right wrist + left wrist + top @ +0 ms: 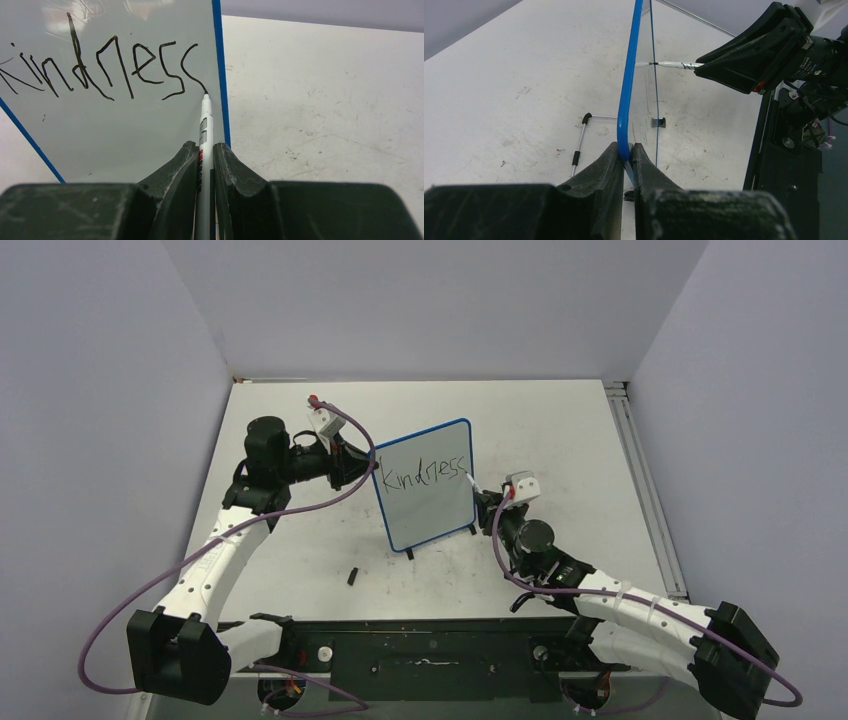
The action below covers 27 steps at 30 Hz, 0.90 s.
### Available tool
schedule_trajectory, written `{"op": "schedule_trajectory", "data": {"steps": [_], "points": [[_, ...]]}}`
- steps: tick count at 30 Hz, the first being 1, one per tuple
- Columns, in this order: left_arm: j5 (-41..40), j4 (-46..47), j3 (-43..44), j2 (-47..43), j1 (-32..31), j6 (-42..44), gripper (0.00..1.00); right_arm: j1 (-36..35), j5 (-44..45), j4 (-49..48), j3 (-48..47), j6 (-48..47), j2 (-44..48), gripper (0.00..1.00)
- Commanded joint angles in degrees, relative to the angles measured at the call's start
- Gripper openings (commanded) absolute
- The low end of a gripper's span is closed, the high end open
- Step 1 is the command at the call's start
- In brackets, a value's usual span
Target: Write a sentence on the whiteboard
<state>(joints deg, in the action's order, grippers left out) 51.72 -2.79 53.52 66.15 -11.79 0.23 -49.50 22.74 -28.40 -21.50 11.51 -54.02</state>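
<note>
The whiteboard [425, 502], white with a thin blue frame, stands upright on the table, its face toward the right arm. My left gripper [367, 465] is shut on the board's left edge; in the left wrist view its jaws pinch the blue frame [626, 107]. The sentence [100, 67] reads "kindness" in black along the top. My right gripper [483, 498] is shut on a white marker [203, 130], whose tip touches the board at the end of the last "s", close to the right frame edge [220, 65].
A small black cap [353, 576] lies on the table in front of the board. A thin metal rod with black ends [580, 142] lies on the table behind the board. A metal rail [640, 480] runs along the table's right side. Grey walls enclose the table.
</note>
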Motion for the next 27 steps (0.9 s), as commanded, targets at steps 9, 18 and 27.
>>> {"op": "schedule_trajectory", "data": {"steps": [9,18,27], "points": [[1.08,-3.89,0.08,0.78,-0.38,2.06,0.00,-1.17,-0.60,-1.07,0.84,0.89,-0.04,0.05],[1.09,-3.94,-0.11,0.65,-0.37,2.10,0.00,-3.85,0.73,-1.91,0.34,0.04,0.49,0.05],[1.22,-4.89,0.18,0.62,-0.37,2.41,0.00,-4.47,-1.25,3.27,-0.27,1.39,10.46,0.05]]}}
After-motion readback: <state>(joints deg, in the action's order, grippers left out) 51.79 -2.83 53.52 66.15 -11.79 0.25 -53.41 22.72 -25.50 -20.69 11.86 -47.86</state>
